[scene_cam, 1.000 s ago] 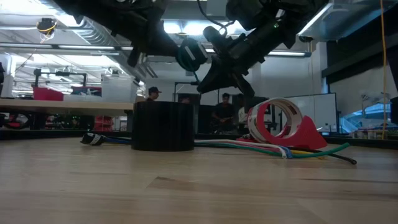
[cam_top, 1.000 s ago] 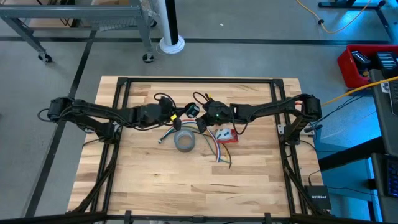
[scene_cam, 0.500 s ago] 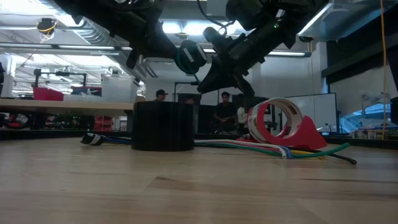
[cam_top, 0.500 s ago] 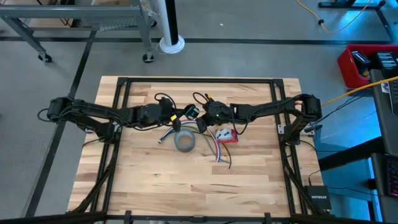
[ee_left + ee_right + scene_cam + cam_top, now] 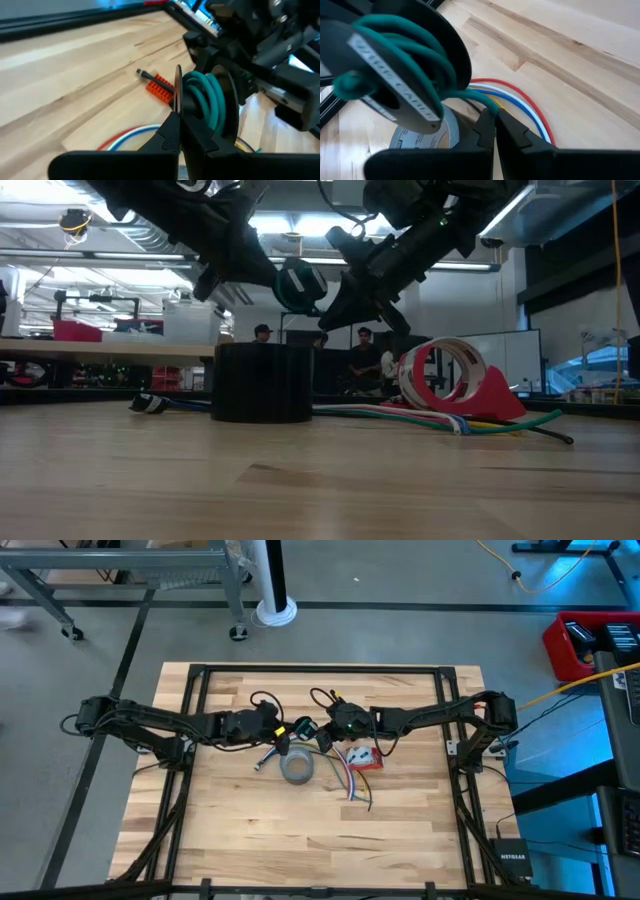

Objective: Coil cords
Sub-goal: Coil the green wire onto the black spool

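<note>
A green cord (image 5: 204,100) is wound in several turns on a small dark spool (image 5: 405,60), which is held clear of the table between my two arms (image 5: 304,727). It also shows in the low view (image 5: 300,285). My left gripper (image 5: 178,125) is shut on the spool's rim. My right gripper (image 5: 495,125) is shut on the cord where it leaves the spool. Both are above the table's middle, just beyond the grey tape roll (image 5: 297,768). My left gripper pinches the thin edge of the spool's dark flange (image 5: 178,92) between its two fingers, coming from the table's left. The spool is lifted clear of the table and stands on edge. My right gripper pinches the green cord's strand (image 5: 476,96) just off the spool, between its two fingers, coming from the table's right. The short stretch from the spool to the fingers bends a little.
The grey tape roll (image 5: 262,383) lies flat below the grippers. Red, white, blue and green cords (image 5: 340,775) lie beside it, with a red tape dispenser (image 5: 363,758) to their right. A small orange connector (image 5: 160,87) lies on the wood. People stand beyond the table (image 5: 360,360).
The spool with the green cord has come down a little, carried by my left gripper. My right gripper has stayed nearly where it was, still shut on the cord.
</note>
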